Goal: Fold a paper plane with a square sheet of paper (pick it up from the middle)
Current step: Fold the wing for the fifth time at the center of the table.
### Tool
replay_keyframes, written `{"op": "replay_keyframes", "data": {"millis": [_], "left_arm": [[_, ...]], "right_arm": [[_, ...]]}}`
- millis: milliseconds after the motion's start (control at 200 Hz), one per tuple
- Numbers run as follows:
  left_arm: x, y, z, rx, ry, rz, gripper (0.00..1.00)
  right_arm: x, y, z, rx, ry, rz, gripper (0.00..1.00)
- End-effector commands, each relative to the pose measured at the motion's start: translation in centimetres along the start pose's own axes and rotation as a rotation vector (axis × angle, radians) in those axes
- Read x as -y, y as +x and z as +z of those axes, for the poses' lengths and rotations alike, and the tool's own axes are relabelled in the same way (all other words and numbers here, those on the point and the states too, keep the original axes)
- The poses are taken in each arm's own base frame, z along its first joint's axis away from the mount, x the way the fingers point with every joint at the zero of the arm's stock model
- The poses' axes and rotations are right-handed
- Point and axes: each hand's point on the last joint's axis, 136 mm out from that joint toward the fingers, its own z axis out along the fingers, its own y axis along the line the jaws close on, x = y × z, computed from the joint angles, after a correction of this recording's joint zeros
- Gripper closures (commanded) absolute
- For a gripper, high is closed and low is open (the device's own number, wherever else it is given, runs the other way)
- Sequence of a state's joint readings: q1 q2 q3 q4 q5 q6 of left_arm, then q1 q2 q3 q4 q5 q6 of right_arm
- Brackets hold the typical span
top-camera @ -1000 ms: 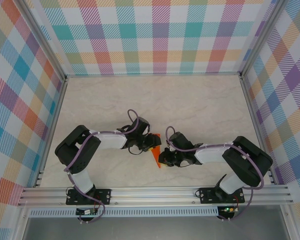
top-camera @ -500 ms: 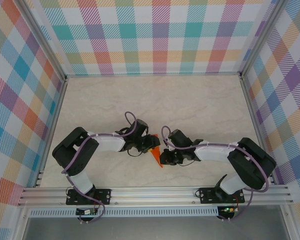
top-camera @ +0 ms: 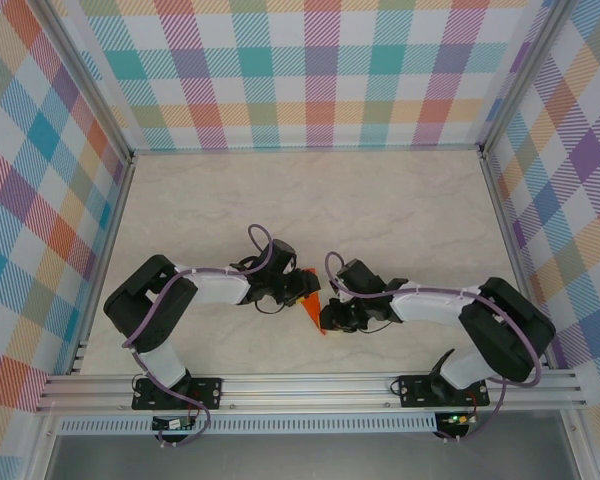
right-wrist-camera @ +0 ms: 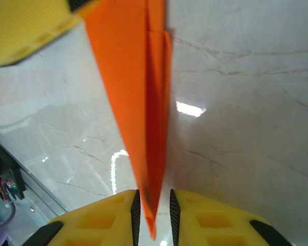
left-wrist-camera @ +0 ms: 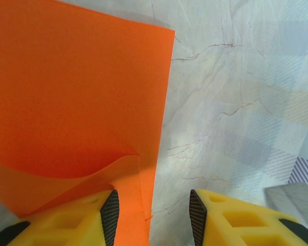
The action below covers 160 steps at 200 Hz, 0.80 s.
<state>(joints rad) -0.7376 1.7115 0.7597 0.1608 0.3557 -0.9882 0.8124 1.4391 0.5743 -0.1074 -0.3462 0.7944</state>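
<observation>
From the top view we see a pale marbled worktop point(top-camera: 380, 200) enclosed by pastel checked walls point(top-camera: 300, 70). Two black arms reach in from the bottom edge and meet just below the centre of the frame.

The paper plane point(top-camera: 314, 312), a small bright orange dart, lies between them on the worktop, its point aimed at the bottom of the frame.

The left gripper point(top-camera: 298, 290) sits at the plane's upper end. In the left wrist view its jaws point(left-wrist-camera: 154, 210) stand moderately apart. The orange paper point(left-wrist-camera: 82, 102) fills the upper left of that frame, and a curled flap rises over the left-hand pad. The gap between the pads shows mostly bare worktop.

The right gripper point(top-camera: 330, 318) sits at the plane's lower right. In the right wrist view its jaws point(right-wrist-camera: 153, 210) are narrow and set around the plane's pointed tip point(right-wrist-camera: 143, 113). A sliver of light shows beside the paper, so they look slightly parted rather than pinching.

Compared with a second ago, the plane lies in about the same spot. Both arms have shifted a little, and the right elbow now sits nearer the lower right.
</observation>
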Motion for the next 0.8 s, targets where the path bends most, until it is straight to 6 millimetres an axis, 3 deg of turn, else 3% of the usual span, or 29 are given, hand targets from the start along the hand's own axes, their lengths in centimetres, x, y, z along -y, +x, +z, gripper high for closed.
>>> {"op": "replay_keyframes", "data": {"millis": [0, 145, 310, 795], "left_arm": [[-3.0, 0.6, 0.0, 0.008, -0.101, -0.036, 0.57], [-3.1, 0.6, 0.0, 0.011, -0.102, -0.035, 0.56], [-2.9, 0.4, 0.0, 0.013, -0.1, -0.034, 0.56], [-2.8, 0.5, 0.1, 0.005, -0.098, -0.032, 0.56]], "right_arm": [[-0.4, -1.1, -1.6, 0.089, 0.018, 0.038, 0.73], [-2.0, -2.4, -2.5, 0.161, -0.051, 0.061, 0.75], [-5.5, -3.1, -1.4, 0.123, -0.226, 0.072, 0.85], [-3.9, -3.0, 2.0, 0.067, -0.248, 0.195, 0.86]]}}
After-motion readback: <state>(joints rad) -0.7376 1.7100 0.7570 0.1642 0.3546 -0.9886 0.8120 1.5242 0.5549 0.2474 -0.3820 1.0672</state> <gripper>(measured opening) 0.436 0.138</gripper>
